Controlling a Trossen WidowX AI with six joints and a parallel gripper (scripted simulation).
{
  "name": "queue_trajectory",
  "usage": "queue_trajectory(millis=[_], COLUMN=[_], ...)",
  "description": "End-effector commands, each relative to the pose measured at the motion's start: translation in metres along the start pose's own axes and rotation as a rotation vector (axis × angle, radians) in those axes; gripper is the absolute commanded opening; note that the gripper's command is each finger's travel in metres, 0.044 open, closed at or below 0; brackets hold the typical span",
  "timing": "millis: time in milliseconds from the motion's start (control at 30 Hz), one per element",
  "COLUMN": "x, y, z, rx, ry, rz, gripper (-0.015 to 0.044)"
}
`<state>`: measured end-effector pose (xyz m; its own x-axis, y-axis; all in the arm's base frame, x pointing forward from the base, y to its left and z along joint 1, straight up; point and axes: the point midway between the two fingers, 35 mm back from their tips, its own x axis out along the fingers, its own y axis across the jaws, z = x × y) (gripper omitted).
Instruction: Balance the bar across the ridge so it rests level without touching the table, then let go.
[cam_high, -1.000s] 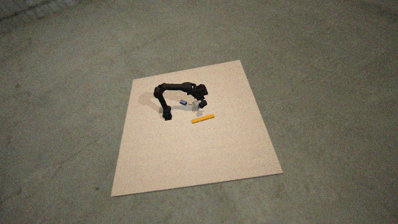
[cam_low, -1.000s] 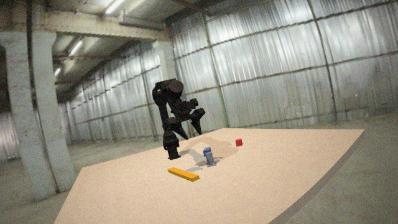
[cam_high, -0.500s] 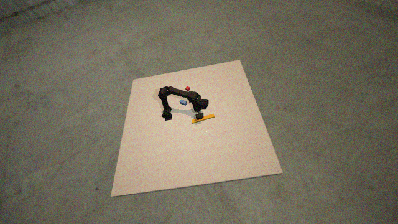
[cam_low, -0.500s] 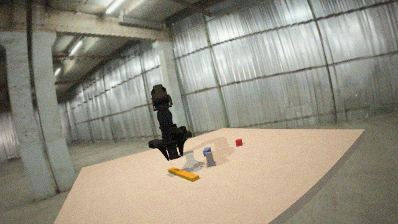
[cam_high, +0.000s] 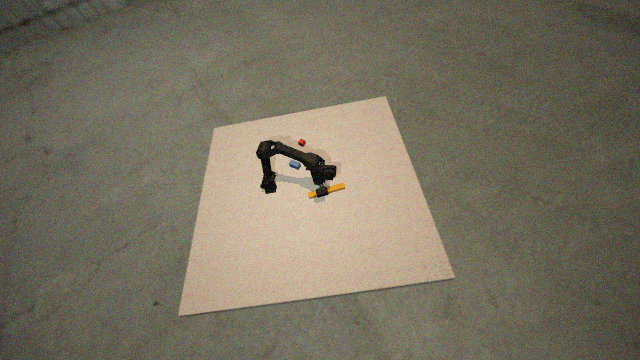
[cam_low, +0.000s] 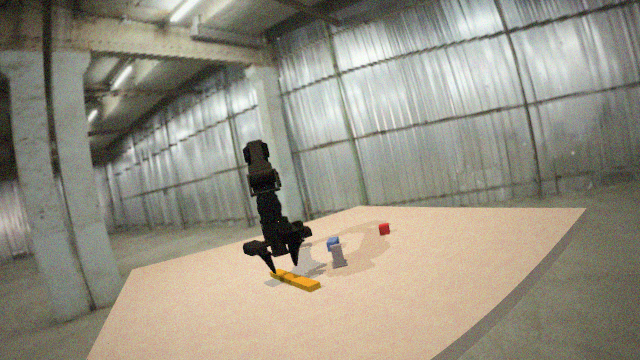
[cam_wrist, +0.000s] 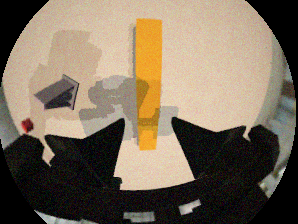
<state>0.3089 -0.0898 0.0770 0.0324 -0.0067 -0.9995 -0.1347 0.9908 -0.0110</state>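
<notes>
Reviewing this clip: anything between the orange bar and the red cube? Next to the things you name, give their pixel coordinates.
Yes: the gray ridge (cam_low: 338, 256) (cam_wrist: 59, 94) stands between the orange bar (cam_low: 296, 280) (cam_wrist: 149, 60) and the red cube (cam_low: 384, 229) (cam_wrist: 27, 125), as the exterior view shows, with the blue block (cam_high: 295, 164) (cam_low: 332, 243) just behind it.

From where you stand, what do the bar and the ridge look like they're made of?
The bar could be painted wood or plastic: flat, even orange with no visible grain. The ridge may be plastic or metal; its plain matte grey leaves that open.
</notes>
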Motion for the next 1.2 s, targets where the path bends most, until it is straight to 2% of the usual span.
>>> queue_trajectory(millis=[0, 500, 1033, 1167], x=[0.004, 0.027, 0.027, 0.027], y=[-0.001, -0.001, -0.001, 0.0], z=[0.0, 0.0, 0.0, 0.0], rx=[-0.004, -0.004, -0.004, 0.0], ry=[0.001, 0.001, 0.001, -0.001], rz=[-0.003, -0.003, -0.003, 0.0], gripper=[0.0315, 0.0315, 0.0315, 0.021])
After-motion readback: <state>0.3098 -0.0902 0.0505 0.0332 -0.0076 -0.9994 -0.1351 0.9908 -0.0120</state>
